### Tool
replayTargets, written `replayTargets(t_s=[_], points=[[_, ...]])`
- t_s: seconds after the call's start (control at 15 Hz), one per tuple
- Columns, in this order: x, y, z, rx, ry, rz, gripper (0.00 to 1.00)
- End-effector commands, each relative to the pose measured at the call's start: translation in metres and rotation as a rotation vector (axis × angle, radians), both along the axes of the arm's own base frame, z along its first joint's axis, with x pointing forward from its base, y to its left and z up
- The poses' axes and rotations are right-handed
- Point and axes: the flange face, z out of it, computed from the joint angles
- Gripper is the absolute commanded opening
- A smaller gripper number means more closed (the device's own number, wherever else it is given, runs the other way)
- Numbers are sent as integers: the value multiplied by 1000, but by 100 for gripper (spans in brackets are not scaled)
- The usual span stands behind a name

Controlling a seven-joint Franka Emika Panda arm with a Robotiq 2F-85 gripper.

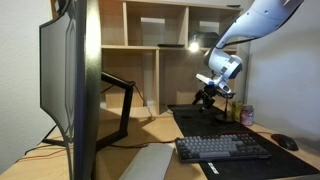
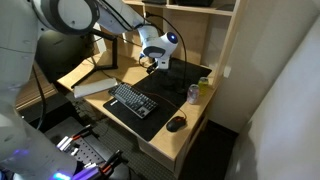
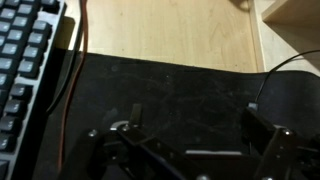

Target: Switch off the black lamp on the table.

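Note:
The black lamp's head glows (image 1: 195, 45) in front of the cubby shelf; its thin stem and base show beside my gripper. My gripper (image 1: 207, 96) hangs low over the far end of the black desk mat (image 1: 215, 125) on the light-wood table (image 1: 150, 130). It also shows in an exterior view (image 2: 152, 63). In the wrist view my gripper (image 3: 200, 135) is open and empty, its fingers wide apart above the mat (image 3: 170, 90), near the mat's edge and the bare table (image 3: 170, 30). I cannot make out the lamp in the wrist view.
A keyboard (image 1: 222, 148) (image 2: 132, 100) (image 3: 20, 60) lies on the mat, and a mouse (image 2: 176, 124) near the front. A can (image 2: 194, 93) stands at the mat's side. A large monitor (image 1: 70, 80) on a black arm (image 1: 122, 100) fills one side. A red cable (image 3: 78, 50) runs beside the keyboard.

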Motion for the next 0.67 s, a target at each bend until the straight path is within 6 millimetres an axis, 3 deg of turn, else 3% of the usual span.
replayTargets(t_s=[0.0,0.13,0.2,0.47,0.6], points=[[39,0,-30,105,-27,-172,100],[55,0,-38,144,-30,-236,100],[36,2,-34,95,-17,-174,100],[40,3,-39,97,-17,-177,100],[47,5,-54,97,-43,-206,100]])
